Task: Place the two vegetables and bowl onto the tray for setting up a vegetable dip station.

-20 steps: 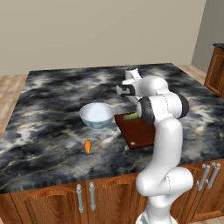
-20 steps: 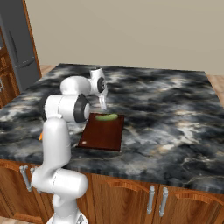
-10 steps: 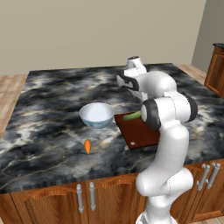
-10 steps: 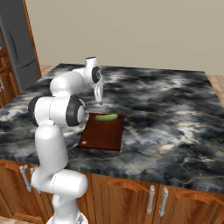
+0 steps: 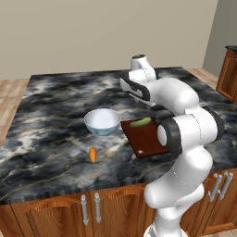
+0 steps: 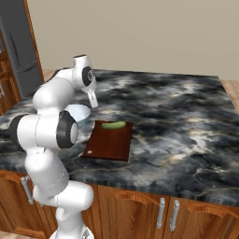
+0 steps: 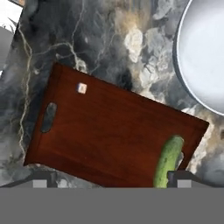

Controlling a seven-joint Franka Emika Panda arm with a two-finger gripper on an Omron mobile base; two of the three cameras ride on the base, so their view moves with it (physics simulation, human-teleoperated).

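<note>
The reddish-brown tray (image 5: 147, 139) (image 6: 108, 144) (image 7: 100, 135) lies on the dark marble counter. The slim green vegetable (image 5: 140, 122) (image 6: 113, 125) (image 7: 167, 162) rests on the tray's far end. Just left of the tray stands the white bowl (image 5: 102, 121) (image 7: 205, 52), partly hidden by my arm in the right base view. The orange carrot (image 5: 92, 153) lies on the counter in front of the bowl. My gripper (image 6: 93, 100) (image 7: 111, 180) hangs open above the tray and the green vegetable, with nothing between its fingers.
The marble island counter (image 5: 51, 106) stretches wide to the left and back. Wooden cabinet doors (image 5: 88, 210) run below its front edge. A grey fridge (image 6: 16, 46) stands at the far left, and another wooden cabinet (image 5: 229, 69) at the far right.
My hand has risen higher above the tray and the arm has swung up. The green vegetable stays lying on the tray; bowl and carrot have not moved.
</note>
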